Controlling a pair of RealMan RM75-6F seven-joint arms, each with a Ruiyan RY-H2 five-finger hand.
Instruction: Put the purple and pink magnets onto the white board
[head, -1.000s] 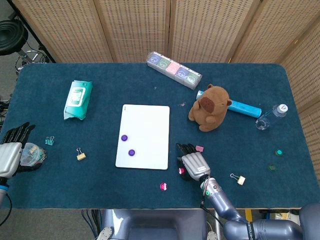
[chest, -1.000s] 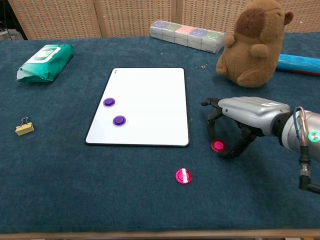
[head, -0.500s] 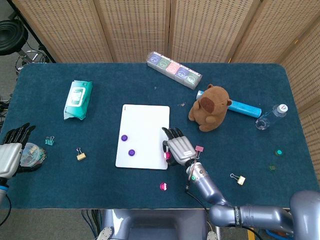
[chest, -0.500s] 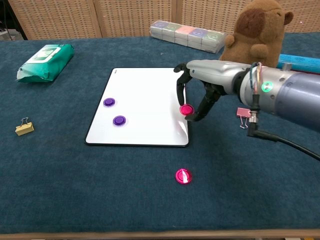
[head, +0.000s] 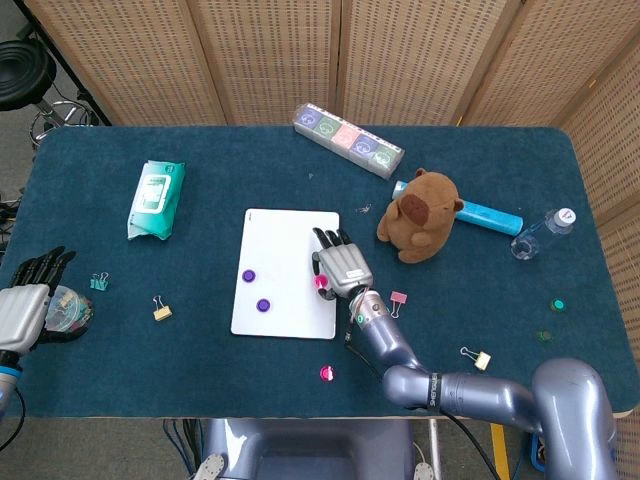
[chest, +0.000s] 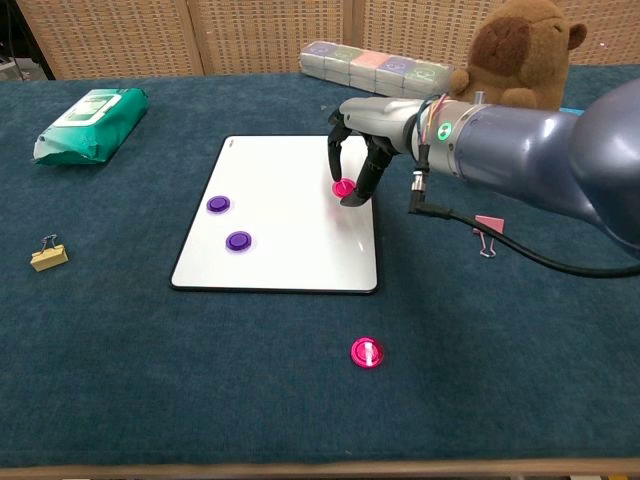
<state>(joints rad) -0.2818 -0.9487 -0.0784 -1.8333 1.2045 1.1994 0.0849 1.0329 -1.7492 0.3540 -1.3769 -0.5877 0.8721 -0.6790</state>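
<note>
The right hand pinches a pink magnet over the white board's right side; two purple magnets sit on it; another pink magnet lies on the table; the left hand rests open, fingers apart.

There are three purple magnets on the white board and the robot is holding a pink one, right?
Not quite: the chest view shows two purple magnets on the white board, not three. The right hand does hold a pink magnet.
</note>
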